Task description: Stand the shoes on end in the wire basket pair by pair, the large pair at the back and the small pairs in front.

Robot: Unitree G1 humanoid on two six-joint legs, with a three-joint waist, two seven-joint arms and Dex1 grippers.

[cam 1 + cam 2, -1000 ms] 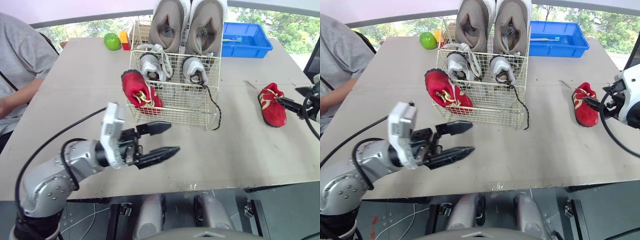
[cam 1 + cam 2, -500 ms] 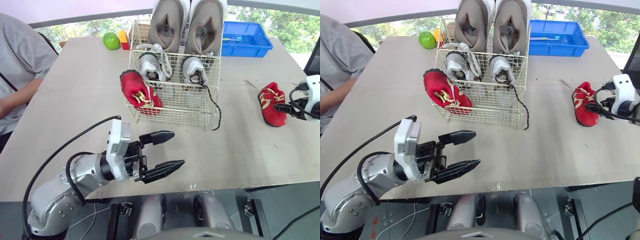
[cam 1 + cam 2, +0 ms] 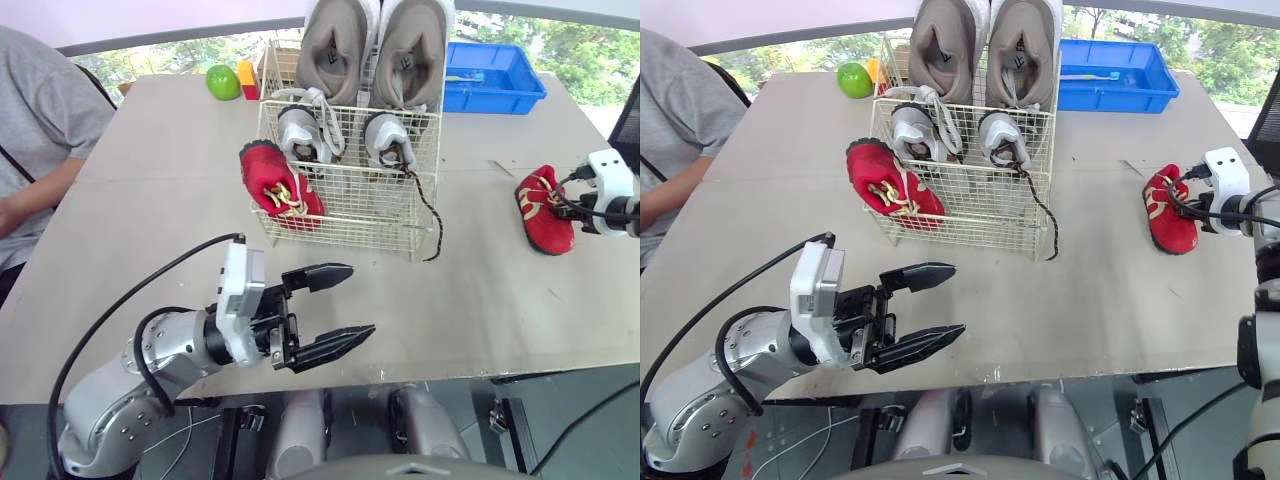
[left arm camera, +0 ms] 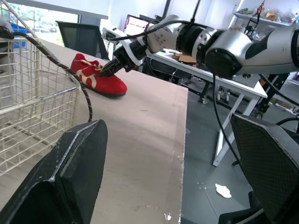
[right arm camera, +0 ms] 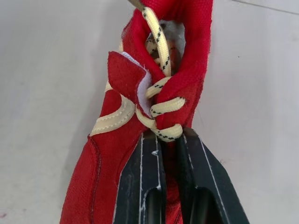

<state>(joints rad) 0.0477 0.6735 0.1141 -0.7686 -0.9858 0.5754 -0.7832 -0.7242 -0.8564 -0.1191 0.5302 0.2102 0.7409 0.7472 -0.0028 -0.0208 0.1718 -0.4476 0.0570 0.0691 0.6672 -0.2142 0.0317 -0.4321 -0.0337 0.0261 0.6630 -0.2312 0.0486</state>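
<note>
Two grey pairs (image 3: pixel 345 80) upright in wire basket (image 3: pixel 350 212)

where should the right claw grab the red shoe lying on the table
By the laced upper beside the opening, coming from the robot's right. The red shoe lies sole-down, so that raised edge is thin enough to pinch; the right claw is closed there.

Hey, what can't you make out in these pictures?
Red shoe at the wire basket: head views, mesh leaves unclear whether inside or outside.
Thin item in the blue bin: head views, too small to name.
Yellow and red block: partly behind the basket.
Loose red shoe: right wrist view, ends cut off by edges.
</note>
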